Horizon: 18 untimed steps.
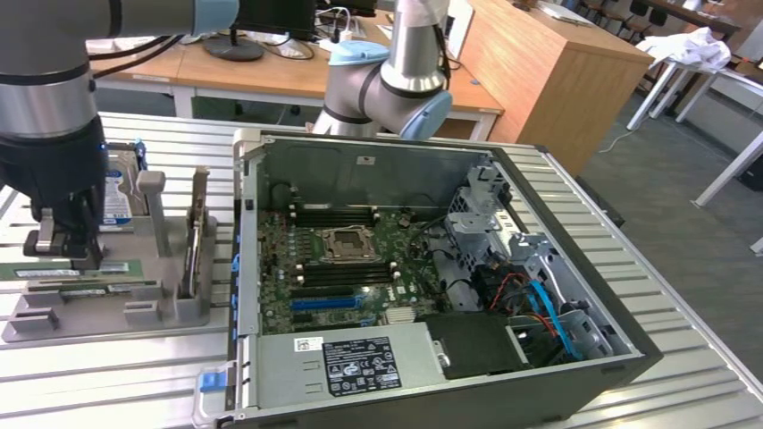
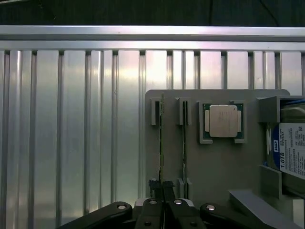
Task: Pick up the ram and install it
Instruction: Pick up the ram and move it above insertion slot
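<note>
We judge the job barely begun: the ram (image 2: 161,143) hangs on edge above the grey holder (image 2: 214,171), already lifted, beside a second stick (image 2: 184,143) and near the processor chip (image 2: 223,120) and the hard drive (image 2: 291,152). Carrying it over and seating it on the motherboard (image 1: 286,259) in the open computer case (image 1: 357,165), well apart on the exterior view's right, is all left to do. The claw (image 2: 161,188) is raised above the holder, its jaws nearly shut, pinching the ram's thin upper edge near the middle.
</note>
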Each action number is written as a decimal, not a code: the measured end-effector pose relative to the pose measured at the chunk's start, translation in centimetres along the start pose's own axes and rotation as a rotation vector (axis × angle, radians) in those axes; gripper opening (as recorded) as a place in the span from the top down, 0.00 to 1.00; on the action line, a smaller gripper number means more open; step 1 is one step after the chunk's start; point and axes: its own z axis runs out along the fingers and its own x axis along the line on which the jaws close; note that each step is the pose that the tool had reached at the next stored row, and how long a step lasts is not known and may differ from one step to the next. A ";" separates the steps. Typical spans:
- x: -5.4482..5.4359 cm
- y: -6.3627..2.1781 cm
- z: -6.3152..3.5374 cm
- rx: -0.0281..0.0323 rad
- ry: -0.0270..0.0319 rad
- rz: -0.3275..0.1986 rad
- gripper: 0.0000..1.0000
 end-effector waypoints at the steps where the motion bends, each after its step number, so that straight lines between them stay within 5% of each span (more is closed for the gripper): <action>1: 0.0 0.01 -0.17 0.0000 -0.0001 0.000 0.88; 18: 0.0 0.11 -2.71 0.0000 0.0000 0.000 0.88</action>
